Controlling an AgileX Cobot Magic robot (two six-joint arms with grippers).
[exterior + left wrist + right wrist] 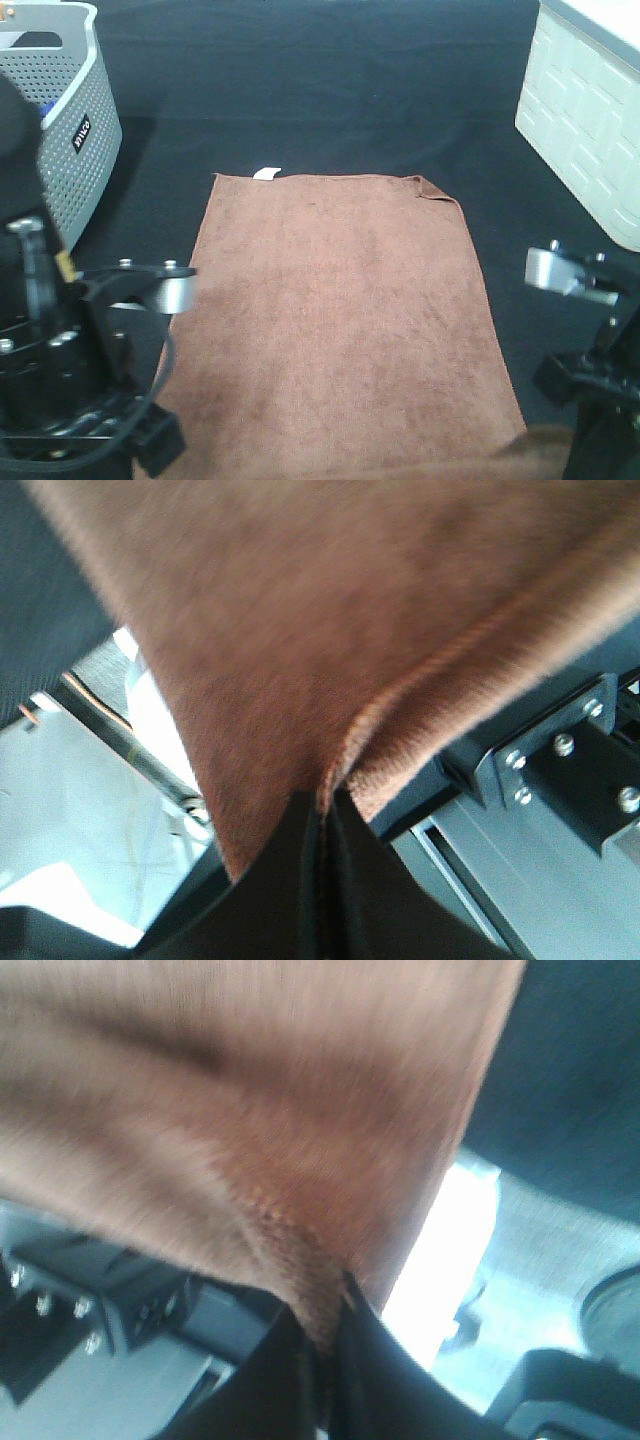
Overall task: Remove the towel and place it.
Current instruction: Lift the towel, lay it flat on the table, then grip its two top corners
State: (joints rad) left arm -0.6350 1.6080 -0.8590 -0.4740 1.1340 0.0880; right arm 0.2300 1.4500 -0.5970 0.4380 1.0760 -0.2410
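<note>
The brown towel (340,300) lies spread flat on the black table (330,90), with its small white tag (266,174) at the far left corner. Both arms stand at the towel's near edge, one at each side. In the left wrist view my left gripper (322,810) is shut on a near corner of the towel (350,610), the stitched hem folded between its black fingers. In the right wrist view my right gripper (335,1330) is shut on the other near corner of the towel (250,1090), and the cloth rises there. The left fingertips themselves do not show in the high view.
A grey perforated basket (70,120) stands at the far left of the table, with something blue (45,106) at its rim. A white panelled container (590,110) stands at the far right. The table edge and machine frame show below the towel in both wrist views.
</note>
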